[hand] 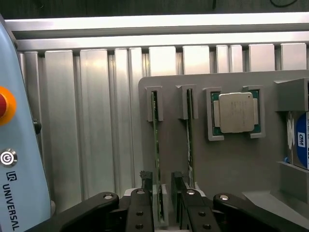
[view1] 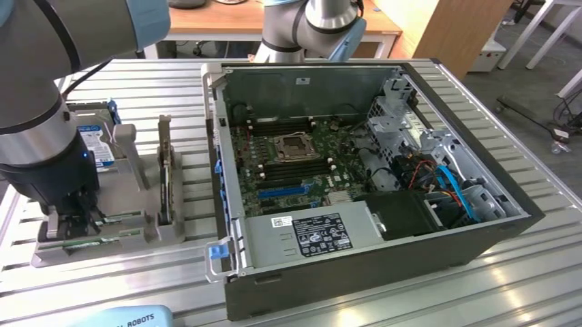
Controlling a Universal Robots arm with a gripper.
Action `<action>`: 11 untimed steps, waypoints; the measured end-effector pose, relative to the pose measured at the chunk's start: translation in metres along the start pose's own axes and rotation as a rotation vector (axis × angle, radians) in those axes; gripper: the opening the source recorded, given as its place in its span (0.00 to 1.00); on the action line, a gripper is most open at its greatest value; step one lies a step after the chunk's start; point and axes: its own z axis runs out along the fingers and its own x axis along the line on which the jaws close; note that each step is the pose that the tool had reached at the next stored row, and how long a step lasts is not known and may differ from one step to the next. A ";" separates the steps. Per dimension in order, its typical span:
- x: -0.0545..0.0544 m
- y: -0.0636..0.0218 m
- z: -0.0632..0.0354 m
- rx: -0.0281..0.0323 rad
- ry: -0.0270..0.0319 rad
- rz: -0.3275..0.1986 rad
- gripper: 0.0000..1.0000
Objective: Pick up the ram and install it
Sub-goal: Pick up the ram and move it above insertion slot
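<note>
1. Table (hand: 96, 121): ribbed metal slats, brushed, dull sheen.
2. Rack (hand: 231, 164): grey plastic, matt, smooth.
3. Ram (hand: 155, 140): green circuit board.
4. Processor (hand: 235, 112): silver metal lid, satin.
5. Gripper (hand: 161, 181): black, matt.
6. PC case (view1: 364, 272): dark matt ext., bare sheet metal int.

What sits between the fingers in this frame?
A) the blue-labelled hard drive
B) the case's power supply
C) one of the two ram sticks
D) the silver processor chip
C: the gripper has its fingers open on either side of the ram stick farther from the processor chip.
</note>
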 end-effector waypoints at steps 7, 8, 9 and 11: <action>0.000 -0.0003 0.0069 -0.0001 0.0001 0.000 0.29; 0.001 -0.0003 0.0078 -0.0001 0.0001 0.000 0.29; 0.001 -0.0004 0.0088 -0.0001 0.0001 0.000 0.29; 0.001 -0.0004 0.0107 -0.0001 0.0001 0.000 0.29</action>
